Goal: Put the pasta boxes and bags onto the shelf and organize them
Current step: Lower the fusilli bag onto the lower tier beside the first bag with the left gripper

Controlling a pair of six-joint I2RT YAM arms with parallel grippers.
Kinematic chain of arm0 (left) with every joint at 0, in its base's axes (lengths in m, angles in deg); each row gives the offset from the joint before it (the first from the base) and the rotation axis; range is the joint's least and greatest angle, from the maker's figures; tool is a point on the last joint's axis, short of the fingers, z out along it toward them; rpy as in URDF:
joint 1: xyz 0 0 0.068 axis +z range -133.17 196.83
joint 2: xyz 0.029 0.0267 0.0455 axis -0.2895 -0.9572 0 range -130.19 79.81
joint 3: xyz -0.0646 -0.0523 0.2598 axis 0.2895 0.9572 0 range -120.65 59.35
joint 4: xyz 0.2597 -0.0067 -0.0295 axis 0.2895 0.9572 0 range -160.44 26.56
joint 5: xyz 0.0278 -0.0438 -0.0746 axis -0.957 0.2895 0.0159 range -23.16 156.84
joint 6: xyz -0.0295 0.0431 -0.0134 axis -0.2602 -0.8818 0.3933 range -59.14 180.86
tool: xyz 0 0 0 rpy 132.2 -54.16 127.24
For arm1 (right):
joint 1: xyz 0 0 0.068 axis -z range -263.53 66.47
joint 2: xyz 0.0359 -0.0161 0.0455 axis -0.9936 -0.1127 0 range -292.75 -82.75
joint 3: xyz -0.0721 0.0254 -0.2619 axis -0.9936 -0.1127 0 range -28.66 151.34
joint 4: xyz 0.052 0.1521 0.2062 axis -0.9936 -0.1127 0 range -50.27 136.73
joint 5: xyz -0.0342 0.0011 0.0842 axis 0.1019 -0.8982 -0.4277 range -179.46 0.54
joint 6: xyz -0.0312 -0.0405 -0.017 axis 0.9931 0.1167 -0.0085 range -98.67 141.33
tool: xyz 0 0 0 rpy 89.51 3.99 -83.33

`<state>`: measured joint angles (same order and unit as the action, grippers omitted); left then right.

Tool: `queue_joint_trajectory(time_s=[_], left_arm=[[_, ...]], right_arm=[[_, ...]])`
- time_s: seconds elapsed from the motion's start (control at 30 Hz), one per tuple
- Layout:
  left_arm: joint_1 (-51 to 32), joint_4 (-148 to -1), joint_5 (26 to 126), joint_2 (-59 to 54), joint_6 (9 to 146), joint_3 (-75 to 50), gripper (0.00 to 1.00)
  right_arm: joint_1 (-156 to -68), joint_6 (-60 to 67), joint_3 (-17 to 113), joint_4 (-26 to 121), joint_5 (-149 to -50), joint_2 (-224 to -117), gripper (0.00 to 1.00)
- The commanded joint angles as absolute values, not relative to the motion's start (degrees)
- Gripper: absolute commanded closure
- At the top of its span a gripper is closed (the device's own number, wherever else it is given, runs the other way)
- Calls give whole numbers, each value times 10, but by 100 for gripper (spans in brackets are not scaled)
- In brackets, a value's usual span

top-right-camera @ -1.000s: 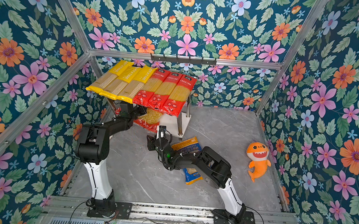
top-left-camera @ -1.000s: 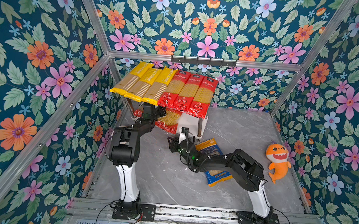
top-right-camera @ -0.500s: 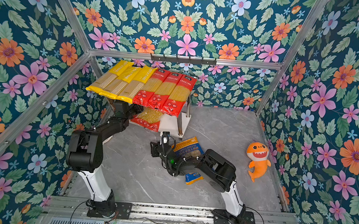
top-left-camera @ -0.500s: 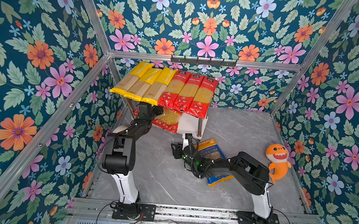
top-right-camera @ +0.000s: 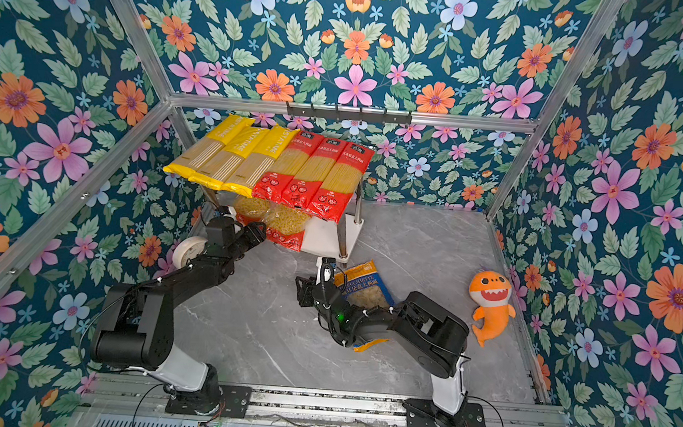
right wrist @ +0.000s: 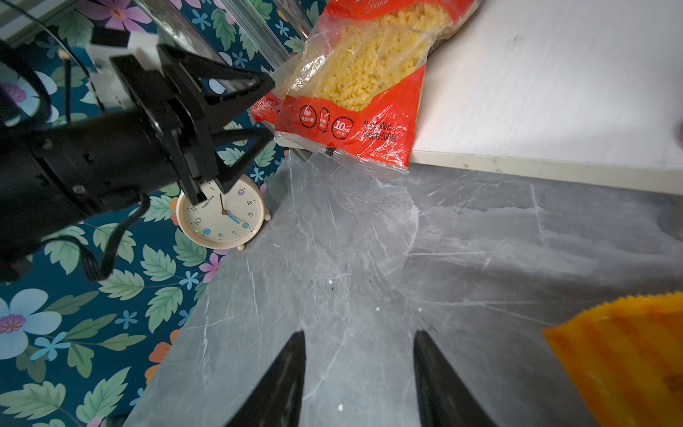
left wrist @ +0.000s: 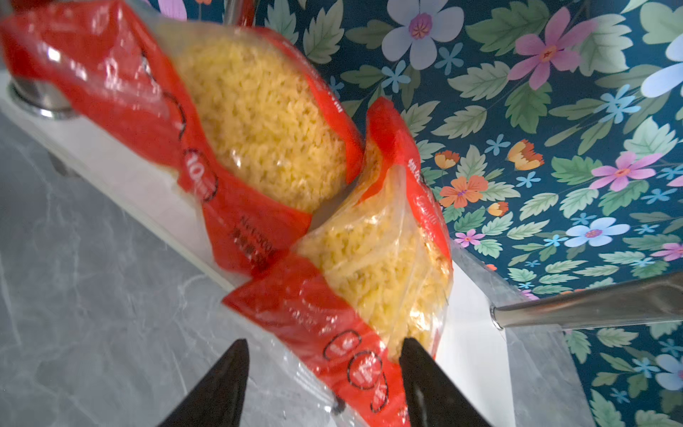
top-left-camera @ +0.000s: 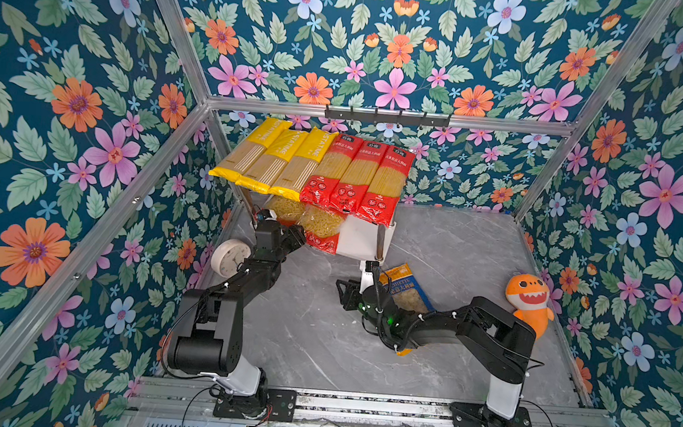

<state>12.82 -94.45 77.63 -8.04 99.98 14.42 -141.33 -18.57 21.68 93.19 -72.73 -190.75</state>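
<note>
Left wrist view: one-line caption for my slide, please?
Left hand, open, at the overhanging end of the nearer red pasta bag, beside a second red bag, both on the shelf's lower white board.

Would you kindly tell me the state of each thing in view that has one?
yellow spaghetti packs, flat atop the shelf.
red spaghetti packs, flat beside them, overhanging.
red short-pasta bags, on its lower tier, overhanging.
blue-orange bag, lying on the floor.
left gripper, open at a red bag's end.
right gripper, open, empty.
clock, standing.
</note>
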Motion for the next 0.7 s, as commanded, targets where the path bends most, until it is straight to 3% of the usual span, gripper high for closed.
queue_joint_trajectory(time_s=[0.0,0.3,0.67], left_arm=[[129,-1032,823,-76,1088,184,30],[126,-1166,850,-143,1190,214,28],[116,-1229,845,-227,1235,182,37]], right_arm=[[-1414,-189,208,954,-715,-1894,52],[-1414,-184,184,949,-704,-1862,52],[-1414,-185,166,947,-698,-1849,52]])
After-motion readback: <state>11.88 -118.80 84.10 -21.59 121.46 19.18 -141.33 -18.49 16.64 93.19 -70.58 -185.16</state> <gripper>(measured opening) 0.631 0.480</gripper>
